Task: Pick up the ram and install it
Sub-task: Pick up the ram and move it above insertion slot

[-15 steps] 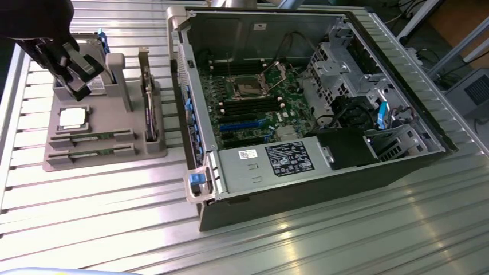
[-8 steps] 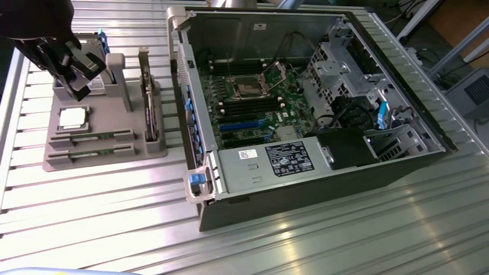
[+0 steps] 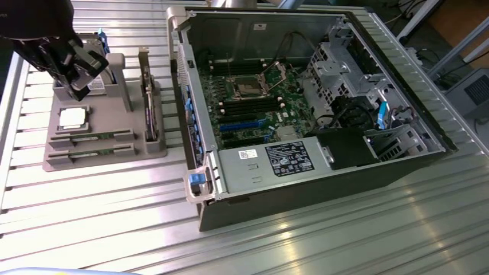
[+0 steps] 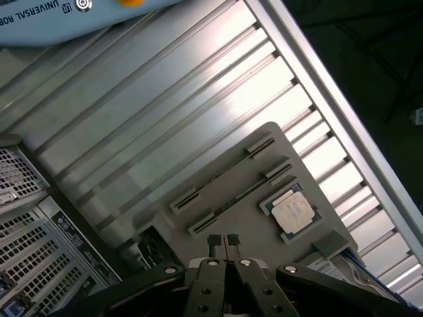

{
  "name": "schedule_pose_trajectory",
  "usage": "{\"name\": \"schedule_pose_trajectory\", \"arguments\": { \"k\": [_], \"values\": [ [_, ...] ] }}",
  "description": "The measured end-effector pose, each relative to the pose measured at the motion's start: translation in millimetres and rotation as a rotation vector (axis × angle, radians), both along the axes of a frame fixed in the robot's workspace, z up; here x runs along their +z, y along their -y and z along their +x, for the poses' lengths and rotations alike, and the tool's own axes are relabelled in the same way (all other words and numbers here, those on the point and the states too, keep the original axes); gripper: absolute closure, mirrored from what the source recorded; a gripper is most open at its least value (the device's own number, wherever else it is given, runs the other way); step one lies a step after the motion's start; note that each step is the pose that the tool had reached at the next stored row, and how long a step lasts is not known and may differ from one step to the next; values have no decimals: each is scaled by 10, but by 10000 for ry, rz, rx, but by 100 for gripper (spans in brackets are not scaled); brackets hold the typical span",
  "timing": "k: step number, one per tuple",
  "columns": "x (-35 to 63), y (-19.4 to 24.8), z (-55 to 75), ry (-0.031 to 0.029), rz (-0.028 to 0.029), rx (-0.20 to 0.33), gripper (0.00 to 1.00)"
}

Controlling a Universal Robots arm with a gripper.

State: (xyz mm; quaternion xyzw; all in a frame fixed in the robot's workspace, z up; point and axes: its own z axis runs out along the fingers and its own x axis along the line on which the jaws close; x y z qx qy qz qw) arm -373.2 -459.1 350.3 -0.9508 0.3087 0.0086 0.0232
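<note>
1. On the grey holder [image 3: 149,150], at the exterior view's left, the ram [image 3: 91,137] is seated in a slot, with a second stick [image 3: 90,153] just beside it.
2. The claw [image 4: 223,239] is held above the holder, pointed down near the processor [image 4: 293,212] and apart from the ram. Its fingers are pressed together, empty.
3. "UNIVERSAL ROB" is printed on the arm [image 4: 39,16].

table [image 3: 321,229]: ribbed bare metal, smooth and shiny, with bright streaks of glare
tray [image 3: 99,162]: grey plastic, matt and even
processor [image 3: 73,117]: silver metal lid with a soft satin sheen
ram [image 3: 90,138]: green circuit board, probably matt, though too small to be sure
case [image 3: 229,34]: dull grey sheet metal inside; outer wall dark and matt
sticker [image 3: 289,157]: black-and-white paper with a slight gloss
latch [image 3: 196,180]: smooth blue plastic
gripper [image 4: 223,243]: black matt body with bright metal screw heads
</note>
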Motion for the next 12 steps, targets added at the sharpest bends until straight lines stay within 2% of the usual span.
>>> {"name": "schedule_pose_trajectory", "arguments": {
  "k": [5,12],
  "values": [
    [-2,0,0,0,0,543,90],
    [-5,0,0,0,0,1604,90]
  ]
}}
